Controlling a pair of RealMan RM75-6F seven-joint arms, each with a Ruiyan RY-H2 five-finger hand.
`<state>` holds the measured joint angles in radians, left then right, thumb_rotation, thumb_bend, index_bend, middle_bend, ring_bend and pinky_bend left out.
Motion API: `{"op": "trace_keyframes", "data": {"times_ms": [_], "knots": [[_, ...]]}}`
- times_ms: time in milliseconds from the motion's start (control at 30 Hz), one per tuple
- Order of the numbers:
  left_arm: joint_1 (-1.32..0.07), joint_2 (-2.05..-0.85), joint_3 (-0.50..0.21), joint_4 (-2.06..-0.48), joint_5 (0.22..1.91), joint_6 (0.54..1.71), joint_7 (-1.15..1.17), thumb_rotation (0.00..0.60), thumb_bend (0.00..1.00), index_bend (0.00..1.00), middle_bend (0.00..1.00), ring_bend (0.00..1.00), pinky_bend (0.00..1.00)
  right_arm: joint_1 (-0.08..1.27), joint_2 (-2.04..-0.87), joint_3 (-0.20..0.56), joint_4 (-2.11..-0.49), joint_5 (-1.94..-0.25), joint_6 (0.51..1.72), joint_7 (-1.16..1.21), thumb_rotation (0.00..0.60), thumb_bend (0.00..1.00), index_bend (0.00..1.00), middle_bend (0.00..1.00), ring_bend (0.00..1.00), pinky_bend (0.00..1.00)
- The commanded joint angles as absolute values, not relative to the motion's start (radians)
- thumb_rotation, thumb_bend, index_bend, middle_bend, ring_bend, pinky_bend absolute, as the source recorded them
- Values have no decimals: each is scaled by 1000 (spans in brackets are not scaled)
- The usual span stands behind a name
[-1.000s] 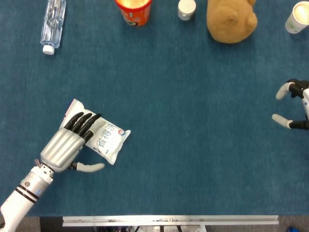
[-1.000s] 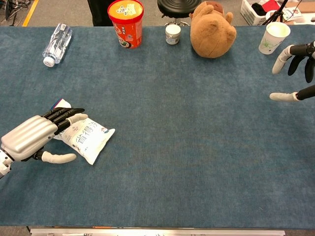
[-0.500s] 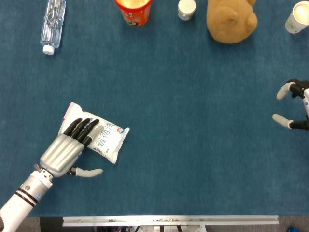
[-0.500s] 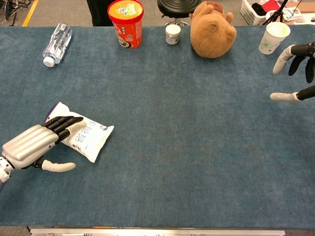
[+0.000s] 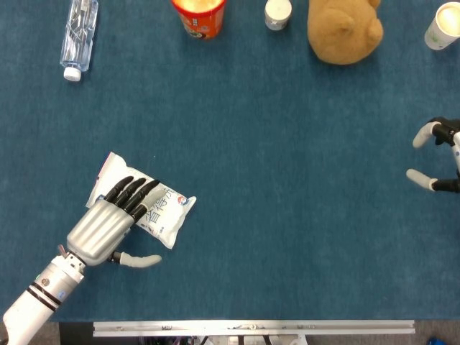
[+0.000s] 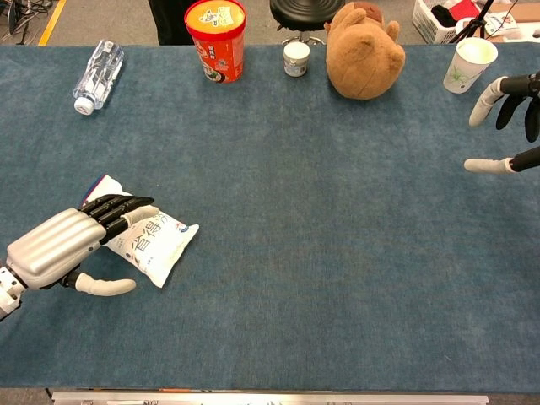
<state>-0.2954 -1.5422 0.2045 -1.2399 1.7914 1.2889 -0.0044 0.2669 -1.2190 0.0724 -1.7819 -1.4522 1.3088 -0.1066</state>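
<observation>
The white snack packet [image 5: 154, 208] lies flat on the blue worktop [image 5: 287, 215], at about eight o'clock from the worktop's middle. The left robot hand [image 5: 108, 223] rests on it with its dark fingers [image 5: 133, 194] laid straight across the packet's near half, while the pale thumb [image 5: 140, 260] sticks out to the side on the cloth, clear of the packet. Nothing is pinched or wrapped, so that robot hand is spread wide and only lies on the packet, which is not lifted.

The right robot hand [image 5: 436, 154] hangs at three o'clock, at the worktop's edge, fingers apart and holding nothing.

Along twelve o'clock stand a red tub [image 6: 215, 38], a small white jar [image 6: 296, 59], a brown plush bear [image 6: 363, 51] and, toward two o'clock, a paper cup [image 6: 470, 63]; a clear bottle [image 6: 97, 74] lies at ten o'clock.

The head view shows the fingers' lie across the packet from straight above, but cuts the far row of things at the frame edge. The chest view shows those things whole, plus a black stool [image 6: 305, 10] and a basket [image 6: 439, 17] beyond the worktop
</observation>
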Motion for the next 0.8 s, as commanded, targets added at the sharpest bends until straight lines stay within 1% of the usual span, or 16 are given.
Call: {"op": "trace_keyframes", "data": {"times_ms": [33,433,800], "knots": [[-292,-1543,209,-1235,1786,1283,-4,0,0,0,0,0,67,267,-1219,72,-1781,-1452,1308,-106,600,0,526,501,501,652],[-278,-1541,226,-1240,1785,1284,4,0,0,0,0,0,68,265,-1222,71,-1777,-1450,1306,-105,600,0,525,501,501,652],[-300,-1535,189,-1275,1798,1321,3,0,0,0,0,0,68,262,-1217,73,-1781,-1453,1313,-102,600,0,525,501,501,652]]}}
